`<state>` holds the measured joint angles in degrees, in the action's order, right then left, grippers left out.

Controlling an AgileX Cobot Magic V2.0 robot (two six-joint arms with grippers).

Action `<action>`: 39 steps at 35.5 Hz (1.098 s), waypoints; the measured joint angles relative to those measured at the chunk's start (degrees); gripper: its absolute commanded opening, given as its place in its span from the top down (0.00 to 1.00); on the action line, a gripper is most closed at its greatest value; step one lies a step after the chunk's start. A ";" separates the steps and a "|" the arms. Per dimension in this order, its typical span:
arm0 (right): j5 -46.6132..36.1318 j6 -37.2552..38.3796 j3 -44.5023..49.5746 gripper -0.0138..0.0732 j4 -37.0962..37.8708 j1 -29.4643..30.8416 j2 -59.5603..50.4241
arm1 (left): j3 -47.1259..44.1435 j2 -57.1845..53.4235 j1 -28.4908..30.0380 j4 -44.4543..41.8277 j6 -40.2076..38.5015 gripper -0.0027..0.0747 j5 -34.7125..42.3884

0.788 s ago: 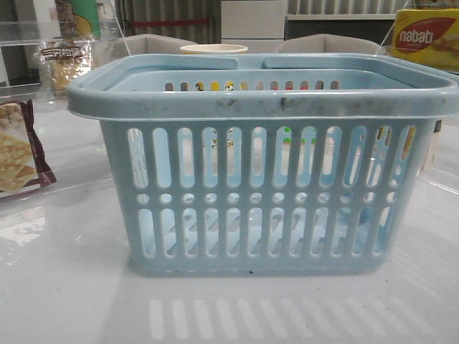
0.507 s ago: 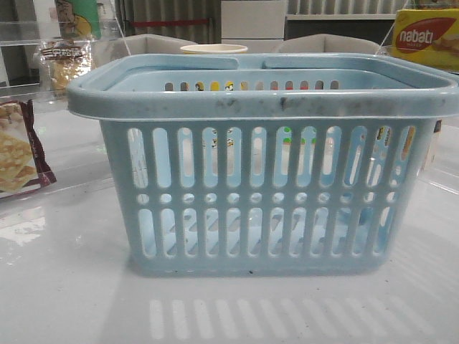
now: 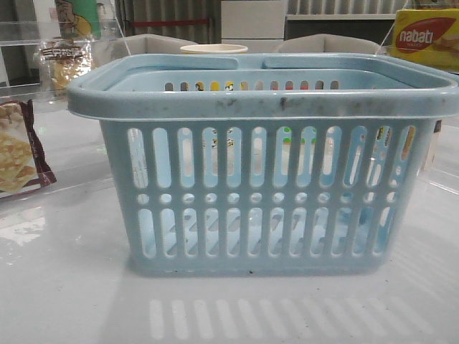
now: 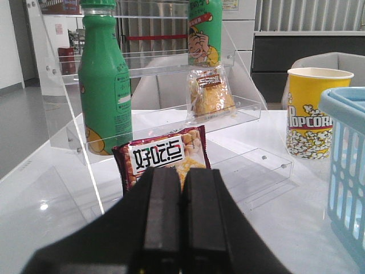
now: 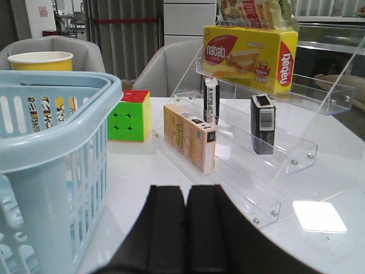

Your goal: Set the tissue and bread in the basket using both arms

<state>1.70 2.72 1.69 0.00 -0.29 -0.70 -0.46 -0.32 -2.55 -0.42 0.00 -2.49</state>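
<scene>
The light-blue slotted basket [image 3: 258,165] fills the middle of the front view; nothing shows inside it. It also shows in the left wrist view [image 4: 348,171] and the right wrist view [image 5: 51,148]. The bread [image 4: 211,94], in a clear bag, lies on an acrylic shelf beyond my left gripper [image 4: 182,174], which is shut and empty. The bread also shows at the far left in the front view [image 3: 64,64]. Two small black tissue packs [image 5: 262,124] [image 5: 211,101] stand upright on a clear shelf beyond my right gripper [image 5: 186,191], which is shut and empty. Neither gripper shows in the front view.
A maroon-edged cracker packet [image 4: 165,157] leans just ahead of the left fingers, between green bottles [image 4: 105,85]. A popcorn cup [image 4: 311,111] stands by the basket. On the right are a Rubik's cube [image 5: 130,116], a pink-orange box [image 5: 190,137] and a yellow Nabati box [image 5: 251,48] on clear stepped shelves.
</scene>
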 measured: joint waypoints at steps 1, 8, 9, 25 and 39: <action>0.00 0.00 0.00 0.78 0.00 0.00 0.00 | 0.00 0.00 0.00 0.00 0.00 0.85 0.00; -0.52 0.00 0.00 0.78 0.00 0.00 0.00 | 0.00 0.00 0.00 0.00 0.00 0.85 1.32; -0.66 0.00 0.00 0.78 0.00 0.00 0.00 | 0.00 0.00 0.00 0.00 0.00 0.85 1.84; 4.53 0.00 -14.65 0.78 0.00 0.00 0.12 | 12.09 0.00 0.00 0.00 0.00 0.85 2.15; 23.54 0.00 -36.73 0.78 0.00 0.00 13.69 | 33.31 8.59 0.00 0.00 0.00 0.85 -14.84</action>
<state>25.24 2.72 -35.04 0.00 -0.29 12.99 32.85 8.27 -2.55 -0.42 0.00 -17.33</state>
